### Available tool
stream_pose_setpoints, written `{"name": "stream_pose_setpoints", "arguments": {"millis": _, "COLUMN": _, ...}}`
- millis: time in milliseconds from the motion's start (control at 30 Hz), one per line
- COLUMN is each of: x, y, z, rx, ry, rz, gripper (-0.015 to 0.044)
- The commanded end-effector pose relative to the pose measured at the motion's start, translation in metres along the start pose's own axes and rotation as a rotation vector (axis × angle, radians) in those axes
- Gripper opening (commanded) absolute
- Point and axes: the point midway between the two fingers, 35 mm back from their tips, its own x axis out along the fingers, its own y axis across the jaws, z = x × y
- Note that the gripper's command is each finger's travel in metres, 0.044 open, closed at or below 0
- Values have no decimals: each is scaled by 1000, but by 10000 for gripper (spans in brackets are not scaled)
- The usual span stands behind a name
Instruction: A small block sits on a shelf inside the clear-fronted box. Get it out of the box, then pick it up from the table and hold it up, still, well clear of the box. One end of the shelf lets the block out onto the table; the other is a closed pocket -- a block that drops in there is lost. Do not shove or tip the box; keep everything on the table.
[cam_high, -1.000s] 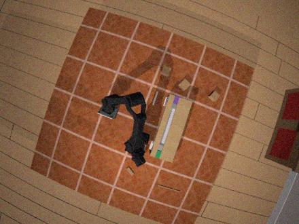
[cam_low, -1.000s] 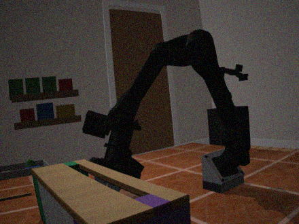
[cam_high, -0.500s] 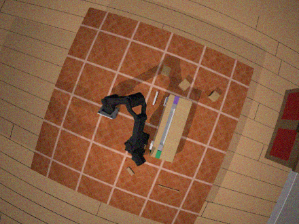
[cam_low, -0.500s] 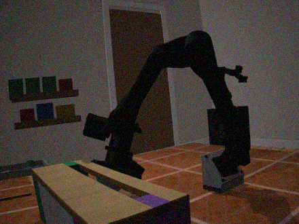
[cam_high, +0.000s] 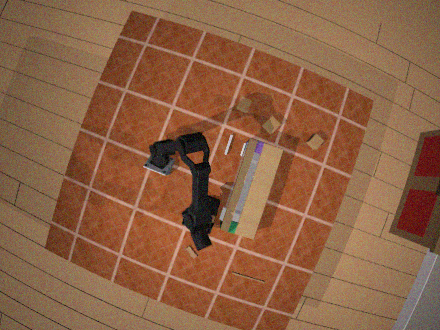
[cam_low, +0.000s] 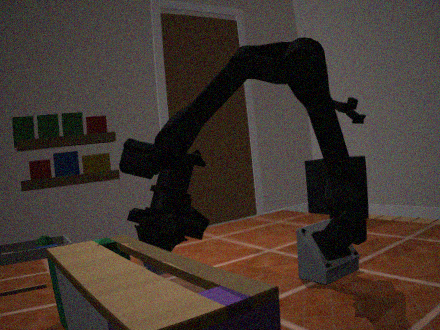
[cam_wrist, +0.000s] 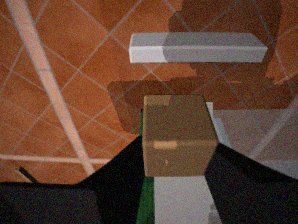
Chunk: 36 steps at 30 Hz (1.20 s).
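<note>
A small tan wooden block (cam_wrist: 175, 120) is between the two dark fingertips in the wrist view. My gripper (cam_wrist: 171, 141) is shut on it. The long wooden box stands on the tiles, with a purple end (cam_high: 259, 147) (cam_low: 223, 295) and a green end (cam_high: 233, 227). The gripper is low beside the box's front, near the green end. The fingertips and block are hidden by the arm in the top view and by the box in the exterior view. Whether the block touches the table cannot be told.
A white bar (cam_wrist: 200, 54) lies just beyond the block. Another pale bar (cam_high: 229, 144) lies near the purple end. Three tan blocks, one of them (cam_high: 271, 124) in the middle, stand behind that end. A tan piece (cam_high: 191, 251) and a thin stick (cam_high: 248, 276) lie toward the lower edge.
</note>
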Motion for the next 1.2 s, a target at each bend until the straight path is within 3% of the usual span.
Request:
{"name": "stream_pose_setpoints", "arguments": {"millis": 0, "x": -8, "y": -1, "z": -3, "rx": -6, "ry": 0, "rz": 4, "gripper": 0}}
{"name": "stream_pose_setpoints", "arguments": {"millis": 767, "x": -124, "y": -13, "z": 18, "rx": 507, "ry": 77, "rz": 259, "gripper": 0}}
{"name": "stream_pose_setpoints", "arguments": {"millis": 1167, "x": -128, "y": -14, "z": 20, "rx": 523, "ry": 81, "rz": 266, "gripper": 0}}
